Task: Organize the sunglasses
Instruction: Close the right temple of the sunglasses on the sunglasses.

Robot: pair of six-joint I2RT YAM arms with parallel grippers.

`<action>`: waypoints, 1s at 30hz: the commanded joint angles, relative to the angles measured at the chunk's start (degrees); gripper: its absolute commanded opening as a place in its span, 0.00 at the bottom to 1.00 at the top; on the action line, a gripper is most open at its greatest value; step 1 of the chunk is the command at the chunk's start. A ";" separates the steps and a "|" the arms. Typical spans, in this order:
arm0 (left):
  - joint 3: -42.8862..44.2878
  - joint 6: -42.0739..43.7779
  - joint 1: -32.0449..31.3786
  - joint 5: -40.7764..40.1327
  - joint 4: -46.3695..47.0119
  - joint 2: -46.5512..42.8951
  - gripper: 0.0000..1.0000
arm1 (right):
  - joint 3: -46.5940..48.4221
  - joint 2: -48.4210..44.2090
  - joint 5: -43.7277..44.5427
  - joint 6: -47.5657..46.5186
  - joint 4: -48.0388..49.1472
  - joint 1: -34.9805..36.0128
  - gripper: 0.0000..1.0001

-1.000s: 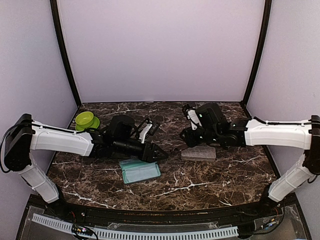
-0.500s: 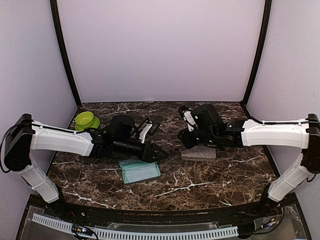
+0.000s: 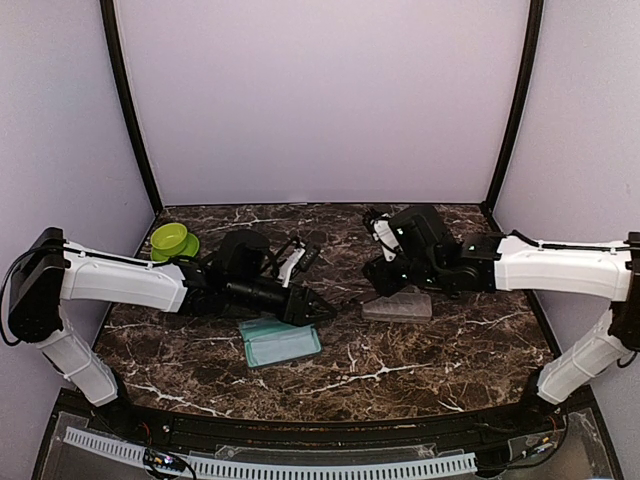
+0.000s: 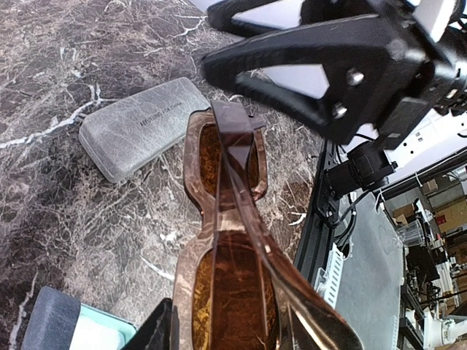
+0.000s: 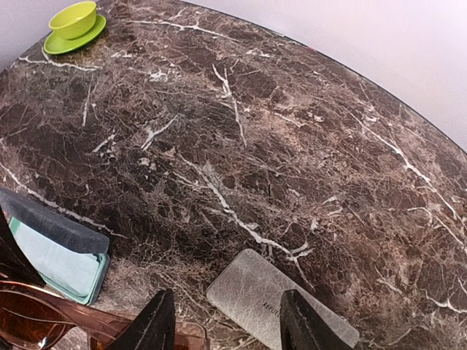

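1 overhead, 2 close wrist views sharing case (image 4: 142, 124).

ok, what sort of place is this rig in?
Likely a lab booth: plain lilac wall panels on black posts enclose a dark marble-patterned tabletop, and the left wrist view shows cluttered workshop floor beyond its edge.

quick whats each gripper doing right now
Left gripper: closed on the thin-framed sunglasses with reddish-brown lenses.
Right gripper: open, fingers spread beside those sunglasses, not gripping them.

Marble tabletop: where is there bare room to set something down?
Bare: the back strip between green bowl and right arm; the front right, before the grey case. Crowded: the middle, around left end effector, right end effector, sunglasses, open case.
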 commanded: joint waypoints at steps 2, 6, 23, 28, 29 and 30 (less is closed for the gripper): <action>0.96 1.30 0.06 2.85 -3.73 -1.75 0.00 | 1.94 -5.70 -0.41 -4.81 -3.41 -0.19 0.52; 0.96 1.34 0.69 4.43 -6.12 -3.01 0.00 | 1.44 -9.06 -6.84 -10.19 -7.01 -0.12 0.54; 4.00 -4.91 5.42 18.56 -11.94 -5.44 0.00 | 3.29 -3.77 -10.57 -19.48 -10.74 12.18 0.68; 4.19 -5.35 5.43 20.33 -11.89 -5.40 0.00 | 4.84 0.34 -5.41 -20.57 -11.03 13.44 0.68; 4.15 -5.30 5.44 20.49 -12.05 -5.40 0.00 | 5.10 0.73 -4.99 -20.81 -10.89 13.43 0.68; 4.15 -5.25 5.46 20.68 -12.16 -5.40 0.00 | 5.30 1.07 -4.57 -21.00 -10.80 13.52 0.68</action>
